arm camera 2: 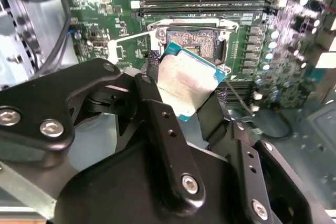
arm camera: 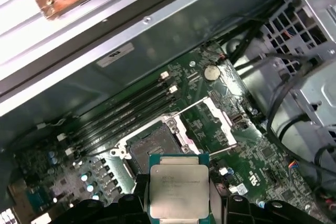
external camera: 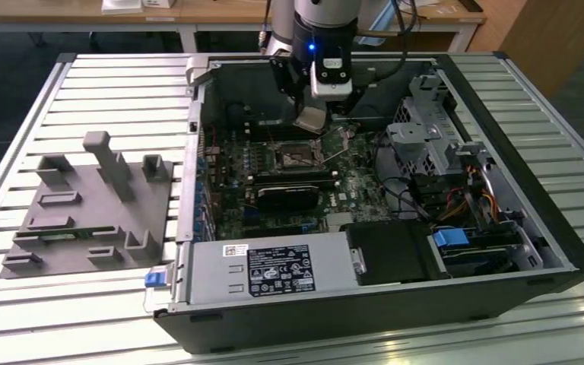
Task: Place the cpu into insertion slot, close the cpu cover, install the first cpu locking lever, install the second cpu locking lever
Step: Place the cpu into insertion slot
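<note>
case (external camera: 373, 312): lying open on a slatted table (external camera: 89, 91), green board (external camera: 233, 199) exposed.
gripper (external camera: 312, 114): closed on the cpu (arm camera: 178, 190), gripping its edges.
cover (arm camera: 219, 121): swung open beside the slot (arm camera: 155, 148).
slot: bare and dark, nothing seated.
cpu: held above the board, near the slot, not touching it.
progress: first step under way. By the look of it none is finished, and closing and locking are left.

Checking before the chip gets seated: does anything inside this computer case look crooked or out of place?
The cpu, held in the gripper over the insertion slot, sits turned at an angle to the slot's rim in the second wrist view. The cpu cover stands swung open. Nothing looks damaged.
</note>
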{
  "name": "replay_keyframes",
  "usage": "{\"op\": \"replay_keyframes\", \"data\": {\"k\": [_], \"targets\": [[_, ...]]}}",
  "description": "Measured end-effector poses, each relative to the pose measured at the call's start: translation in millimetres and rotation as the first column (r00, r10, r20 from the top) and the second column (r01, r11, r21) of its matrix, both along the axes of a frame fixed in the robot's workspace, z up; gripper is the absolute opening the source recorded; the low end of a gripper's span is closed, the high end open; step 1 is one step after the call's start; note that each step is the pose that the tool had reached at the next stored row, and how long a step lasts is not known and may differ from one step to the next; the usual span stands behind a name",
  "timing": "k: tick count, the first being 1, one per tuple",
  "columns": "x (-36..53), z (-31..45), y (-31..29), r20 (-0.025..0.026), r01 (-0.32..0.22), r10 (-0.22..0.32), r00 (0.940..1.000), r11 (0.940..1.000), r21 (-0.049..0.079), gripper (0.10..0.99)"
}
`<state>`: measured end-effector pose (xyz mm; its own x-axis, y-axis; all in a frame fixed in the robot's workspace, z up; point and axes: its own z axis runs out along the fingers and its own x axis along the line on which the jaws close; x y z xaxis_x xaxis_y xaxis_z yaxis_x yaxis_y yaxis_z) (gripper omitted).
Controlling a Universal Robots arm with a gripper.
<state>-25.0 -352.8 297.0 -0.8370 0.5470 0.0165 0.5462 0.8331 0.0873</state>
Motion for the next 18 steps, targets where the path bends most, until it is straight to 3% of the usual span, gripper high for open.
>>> {"op": "replay_keyframes", "data": {"k": [4,8,13,18], "targets": [[0.0,-1.3,0.0,0.0,0.074,-0.074,0.9973,0.9973,0.0,0.541],[0.0,-2.5,0.0,0.0,0.145,-0.145,0.9894,0.9894,0.0,0.541],[0.0,-4.2,0.0,0.0,0.235,-0.235,0.972,0.972,0.0,0.541],[0.0,-6.0,0.0,0.0,0.322,-0.322,0.9466,0.9466,0.0,0.541]]}}
